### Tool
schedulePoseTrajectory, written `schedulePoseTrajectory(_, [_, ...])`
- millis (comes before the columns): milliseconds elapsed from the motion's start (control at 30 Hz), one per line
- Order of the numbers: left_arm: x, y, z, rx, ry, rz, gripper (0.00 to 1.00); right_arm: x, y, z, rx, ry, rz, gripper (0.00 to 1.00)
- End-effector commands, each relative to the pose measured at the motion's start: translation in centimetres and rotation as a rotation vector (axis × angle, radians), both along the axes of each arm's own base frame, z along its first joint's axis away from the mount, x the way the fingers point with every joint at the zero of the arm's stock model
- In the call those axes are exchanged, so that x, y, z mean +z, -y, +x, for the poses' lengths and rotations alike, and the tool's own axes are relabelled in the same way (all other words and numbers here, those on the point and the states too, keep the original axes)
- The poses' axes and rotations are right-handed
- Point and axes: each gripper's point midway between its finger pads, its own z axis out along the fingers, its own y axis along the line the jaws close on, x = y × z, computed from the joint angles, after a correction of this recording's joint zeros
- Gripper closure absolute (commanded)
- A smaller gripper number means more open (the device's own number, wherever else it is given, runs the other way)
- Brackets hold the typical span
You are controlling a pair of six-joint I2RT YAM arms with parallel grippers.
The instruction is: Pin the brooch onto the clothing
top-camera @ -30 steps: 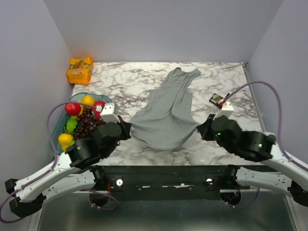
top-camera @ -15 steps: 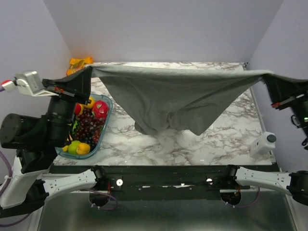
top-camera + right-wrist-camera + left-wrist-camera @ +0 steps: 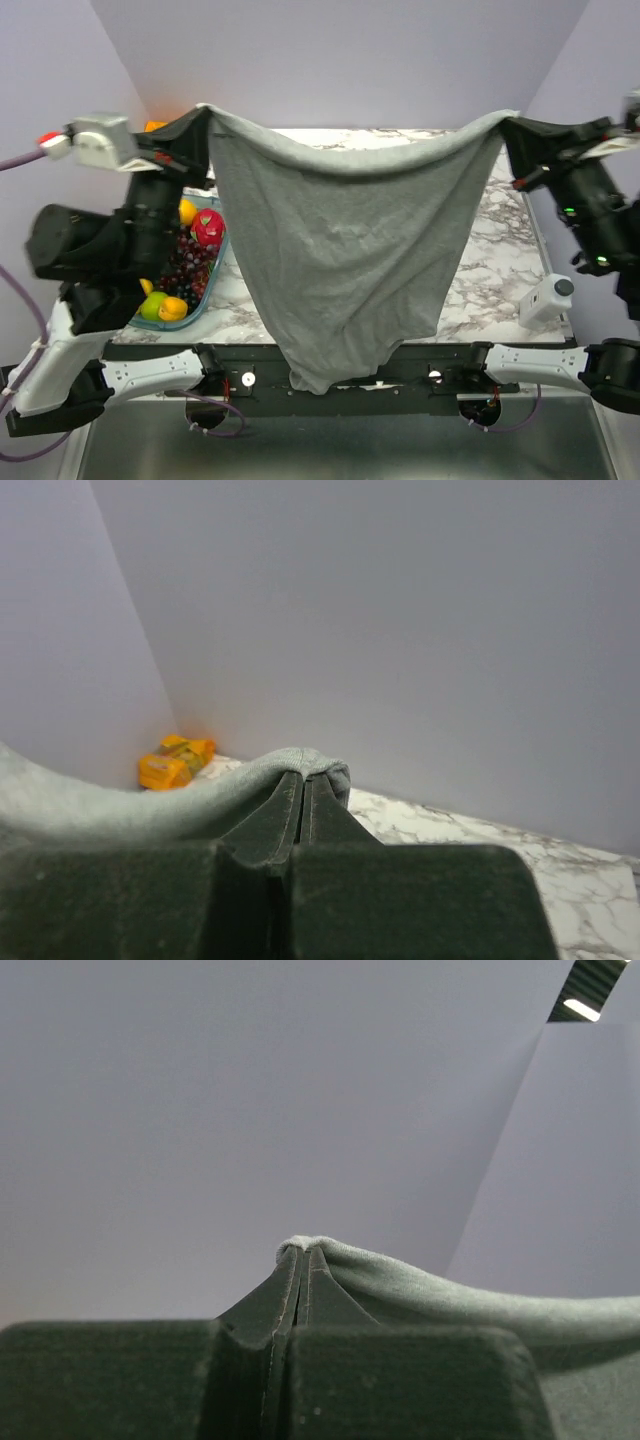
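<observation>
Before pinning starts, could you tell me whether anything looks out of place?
The tank top, pinched aloft between the left gripper and right gripper, hangs lopsided, its lowest corner left of centre; no brooch is in view.

view: left wrist | we see our left gripper (image 3: 303,1260) pinched together on a fold of the clothing (image 3: 420,1285) | cloth trails right | plain wall (image 3: 250,1090) behind

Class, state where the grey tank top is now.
Top view, centre: the grey tank top hangs from the left and right jaws, over the marble table.
</observation>
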Motion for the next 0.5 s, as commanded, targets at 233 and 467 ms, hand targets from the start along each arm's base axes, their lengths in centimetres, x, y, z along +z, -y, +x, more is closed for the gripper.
schedulePoseTrajectory(233, [-7.1,4.1,17.6,0.064,-0.253,0.174,1.00,-7.9,-4.7,16.0,0.002,-0.258,-0.083,0.99])
schedulePoseTrajectory(467, [3.1,0.3,23.2,0.065,-0.080,0.015,1.00,0.3,-2.4,22.8,0.108,-0.106,0.074,0.99])
